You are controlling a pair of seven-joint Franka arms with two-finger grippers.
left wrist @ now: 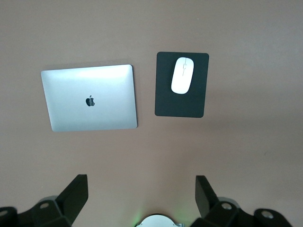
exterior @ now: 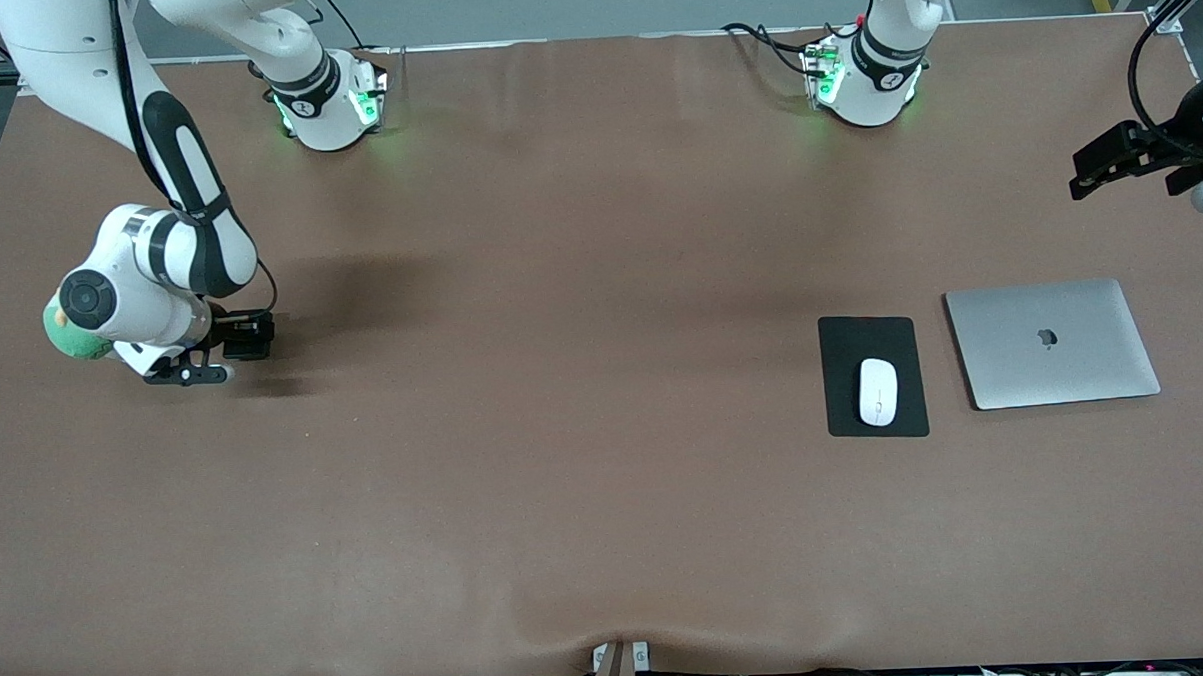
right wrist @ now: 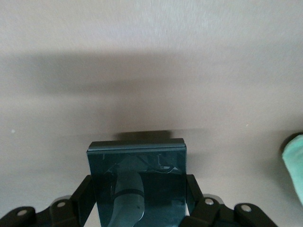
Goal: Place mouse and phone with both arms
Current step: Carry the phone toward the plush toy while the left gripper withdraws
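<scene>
The white mouse (exterior: pixel 877 391) lies on a small black mat (exterior: pixel 847 339) toward the left arm's end of the table; it also shows in the left wrist view (left wrist: pixel 182 74). My right gripper (exterior: pixel 197 373) is low over the table at the right arm's end, shut on the phone (right wrist: pixel 137 175), a glossy dark slab clamped between its fingers (right wrist: pixel 81 196). My left gripper (exterior: pixel 1121 165) hangs high over the table's edge at the left arm's end, open and empty, with its fingers (left wrist: pixel 75 194) wide apart.
A closed silver laptop (exterior: pixel 1052 342) lies beside the mat, toward the left arm's end. A green soft thing (exterior: pixel 66 337) shows at the right arm's wrist. The brown table cover (exterior: pixel 565 429) is bare in the middle.
</scene>
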